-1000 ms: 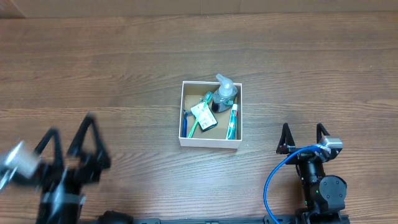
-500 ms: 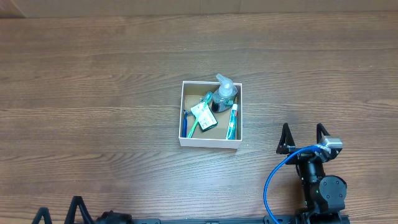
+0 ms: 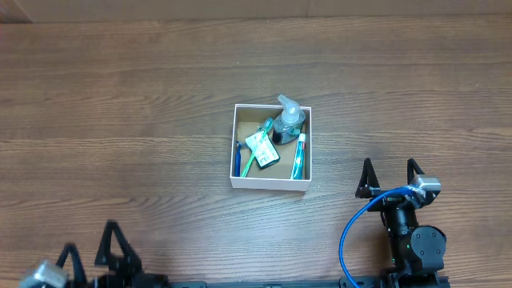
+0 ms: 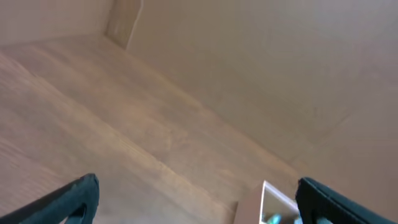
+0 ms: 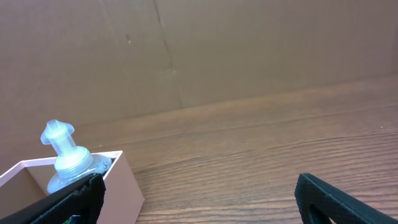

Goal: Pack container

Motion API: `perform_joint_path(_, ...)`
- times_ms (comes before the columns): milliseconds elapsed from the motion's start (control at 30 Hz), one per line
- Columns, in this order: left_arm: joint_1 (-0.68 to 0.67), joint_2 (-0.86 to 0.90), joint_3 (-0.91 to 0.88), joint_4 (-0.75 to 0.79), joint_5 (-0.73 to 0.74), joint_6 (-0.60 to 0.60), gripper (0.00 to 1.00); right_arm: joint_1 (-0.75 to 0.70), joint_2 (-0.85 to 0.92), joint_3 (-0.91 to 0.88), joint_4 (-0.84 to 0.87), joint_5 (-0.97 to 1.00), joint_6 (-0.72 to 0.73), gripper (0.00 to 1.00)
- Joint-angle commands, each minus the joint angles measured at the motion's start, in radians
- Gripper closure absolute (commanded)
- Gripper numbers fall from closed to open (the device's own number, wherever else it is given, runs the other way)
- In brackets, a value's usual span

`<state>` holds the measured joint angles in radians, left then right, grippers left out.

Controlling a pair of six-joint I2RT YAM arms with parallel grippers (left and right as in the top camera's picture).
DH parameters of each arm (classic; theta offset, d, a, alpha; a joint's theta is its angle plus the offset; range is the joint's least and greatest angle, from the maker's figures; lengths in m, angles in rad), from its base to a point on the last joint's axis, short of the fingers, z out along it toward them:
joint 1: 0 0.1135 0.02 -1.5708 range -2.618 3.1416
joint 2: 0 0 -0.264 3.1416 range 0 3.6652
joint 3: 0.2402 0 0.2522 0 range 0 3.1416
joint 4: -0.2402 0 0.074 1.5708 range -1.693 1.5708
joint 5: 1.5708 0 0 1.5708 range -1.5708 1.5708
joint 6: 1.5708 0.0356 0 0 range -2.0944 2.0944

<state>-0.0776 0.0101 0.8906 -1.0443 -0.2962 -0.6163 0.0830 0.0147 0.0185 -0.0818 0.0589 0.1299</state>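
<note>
The container point(image 3: 270, 184), a square white box with a brown inside, sits mid-table. It holds a clear pump bottle point(image 3: 288, 120), a toothpaste tube point(image 3: 298, 155), a green toothbrush point(image 3: 253, 160) and a green-white packet point(image 3: 262, 147). My left gripper point(image 3: 88, 244) is open and empty at the bottom left edge, far from the box. In the blurred left wrist view, a box corner point(image 4: 273, 198) shows by the right finger point(image 4: 323, 196). My right gripper point(image 3: 390, 168) is open and empty, to the right of the box. In the right wrist view, the box point(image 5: 121, 183) and pump bottle point(image 5: 65, 155) are at the left.
A brown cardboard wall point(image 5: 249, 50) stands behind the wooden table point(image 3: 120, 104). A blue cable point(image 3: 352, 228) loops beside the right arm's base point(image 3: 412, 244).
The left arm pulled back from the lower left of the table to the bottom edge, then came a little into view again. The right arm and the box have not moved.
</note>
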Motion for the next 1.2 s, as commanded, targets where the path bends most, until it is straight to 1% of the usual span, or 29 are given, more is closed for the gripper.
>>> perform_joint_path(0, 0.007, -0.006, -0.142, 0.165, -0.006, 0.060, 0.00, -0.007, -0.011, -0.011, 0.005, -0.002, -0.003, 0.00)
perform_joint_path(100, 0.007, -0.006, -0.274, 0.370, 0.064, 0.198, 0.00, -0.007, -0.011, -0.011, 0.005, -0.002, -0.003, 0.00)
perform_joint_path(200, 0.007, -0.006, -0.426, 0.592, 0.185, 0.374, 0.00, -0.007, -0.011, -0.011, 0.005, -0.002, -0.003, 0.00)
perform_joint_path(333, 0.007, -0.006, -0.570, 0.772, 0.320, 0.513, 0.00, -0.007, -0.011, -0.011, 0.005, -0.002, -0.003, 0.00)
perform_joint_path(467, 0.008, -0.006, -0.667, 0.838, 0.322, 0.522, 0.00, -0.007, -0.011, -0.011, 0.005, -0.002, -0.003, 0.00)
perform_joint_path(633, 0.039, -0.006, -0.771, 0.866, 0.324, 0.535, 0.00, -0.007, -0.011, -0.011, 0.005, -0.002, -0.003, 0.00)
perform_joint_path(833, 0.055, -0.006, -0.850, 0.888, 0.323, 0.537, 0.00, -0.007, -0.011, -0.011, 0.005, -0.002, -0.003, 0.00)
perform_joint_path(1167, 0.058, -0.006, -0.855, 0.900, 0.296, 0.546, 0.00, -0.007, -0.011, -0.011, 0.005, -0.002, -0.003, 0.00)
